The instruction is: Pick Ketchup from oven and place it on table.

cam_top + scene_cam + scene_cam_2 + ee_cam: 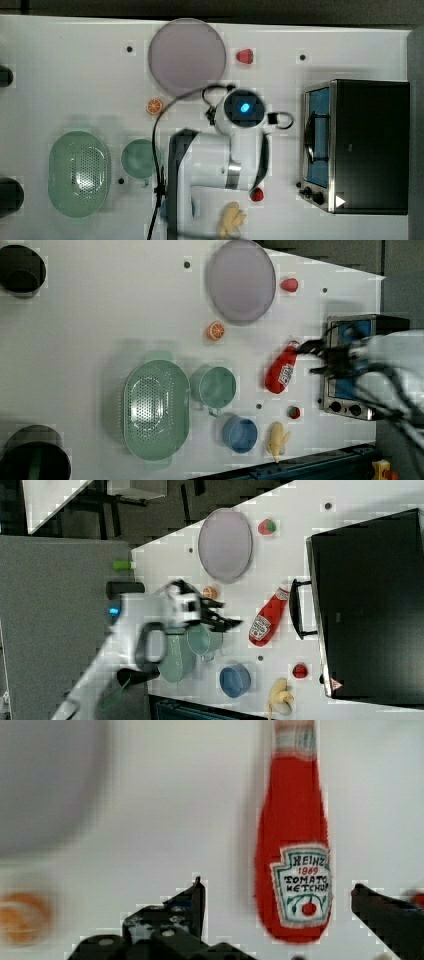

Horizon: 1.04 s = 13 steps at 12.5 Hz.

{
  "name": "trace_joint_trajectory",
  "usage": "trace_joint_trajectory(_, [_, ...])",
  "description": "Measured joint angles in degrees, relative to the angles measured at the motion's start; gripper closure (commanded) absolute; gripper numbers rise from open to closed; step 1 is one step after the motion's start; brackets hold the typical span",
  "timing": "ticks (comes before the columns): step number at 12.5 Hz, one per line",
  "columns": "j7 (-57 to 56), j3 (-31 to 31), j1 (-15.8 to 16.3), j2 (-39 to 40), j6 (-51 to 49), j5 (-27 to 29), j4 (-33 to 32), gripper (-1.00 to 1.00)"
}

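Observation:
The ketchup lies on its side on the white table, a short way in front of the oven. It is a red bottle with a white cap and a printed label. In the right view the ketchup rests beside the handle of the black oven. My gripper hangs open above the bottle's label end, with one finger on each side and touching nothing. The open gripper is near the cap end in the left view. In the top view the arm's wrist covers the bottle.
A purple plate, an orange slice and a strawberry lie at the top view's upper middle. A green colander, green cup, blue bowl, banana and second strawberry sit lower down.

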Motion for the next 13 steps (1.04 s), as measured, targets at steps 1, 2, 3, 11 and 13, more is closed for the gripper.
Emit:
trace_joint_trajectory(1, [1.0,0.1,-0.4,-3.4,-5.6,0.2,4.6,-1.0])
trace_joint_trajectory(2, [2.3,0.3,-0.8,-5.9,-9.5,-0.2,10.0,-1.0])
trace_joint_trajectory(3, [3.0,0.0,-0.7,-8.1,-14.1,0.1,15.2,-1.0])
trace_joint_trajectory(11, [8.6,-2.2,-0.4,-11.9,-41.5,-2.9,39.8,-1.0])
trace_joint_trajectory(13, [8.6,-1.9,0.0,-10.8,-41.0,-3.2,39.1,-1.0])
